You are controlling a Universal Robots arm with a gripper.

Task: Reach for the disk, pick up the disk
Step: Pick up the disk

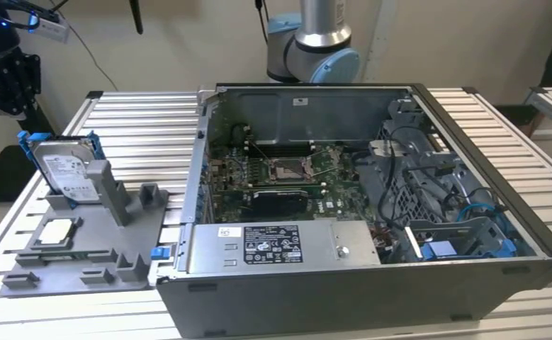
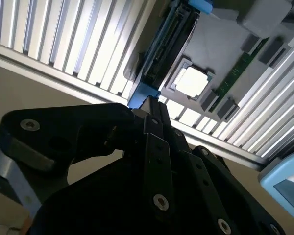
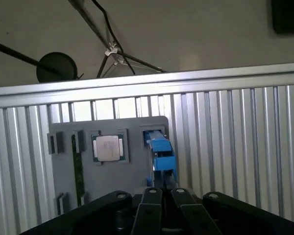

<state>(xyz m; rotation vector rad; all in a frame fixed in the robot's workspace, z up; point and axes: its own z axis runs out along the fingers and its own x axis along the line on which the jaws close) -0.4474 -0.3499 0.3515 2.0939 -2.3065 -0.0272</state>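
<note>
First wrist view: my gripper point(image 3: 165, 188) hangs clear of the upright disk point(image 3: 160, 149), fingers point(image 3: 152, 197) drawn together, holding nothing.

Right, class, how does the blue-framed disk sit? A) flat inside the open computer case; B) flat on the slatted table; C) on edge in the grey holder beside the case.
C: in the exterior view the disk stands on edge in a slot of the grey holder, outside the computer case.
</note>
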